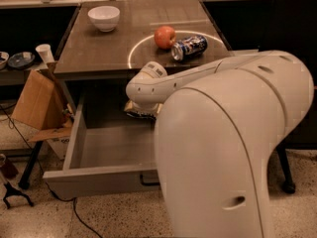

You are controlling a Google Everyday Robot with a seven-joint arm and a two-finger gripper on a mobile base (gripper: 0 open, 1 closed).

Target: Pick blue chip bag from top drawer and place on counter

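Camera view: the robot's big white arm (223, 133) fills the right side and reaches left over the open top drawer (106, 150), which is pulled out beneath the grey-brown worktop (94, 53). A cardboard box (37, 100) leans at the left. On the worktop stand a white bowl (104, 18), a red apple (165, 36) and a blue-and-silver can (189, 47) lying on its side, both at the white circle. The tool (143, 105) sits low at the drawer's back, seemingly right over the blue chip bag (141, 114); its fingers are still wide open, but whether they are closing cannot be told.
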